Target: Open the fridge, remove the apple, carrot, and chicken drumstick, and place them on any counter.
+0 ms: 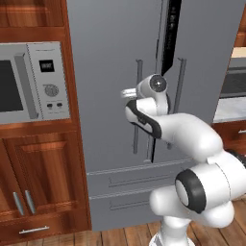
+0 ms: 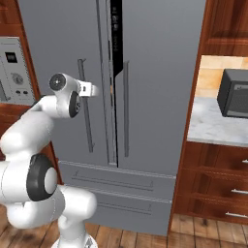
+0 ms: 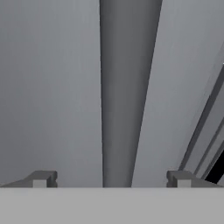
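Stood spread wide and empty, gripper [image 3: 111, 179] straddling the left door's upright bar handle [image 3: 127, 92] of the fridge [image 1: 110, 72], bar dead ahead between the fingertips, probably not yet touching.

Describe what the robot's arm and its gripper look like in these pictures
The arm is glossy white with rounded, bulbous links and dark bands and caps at the joints. The gripper has two small dark grey, blocky finger tips. No cables show.
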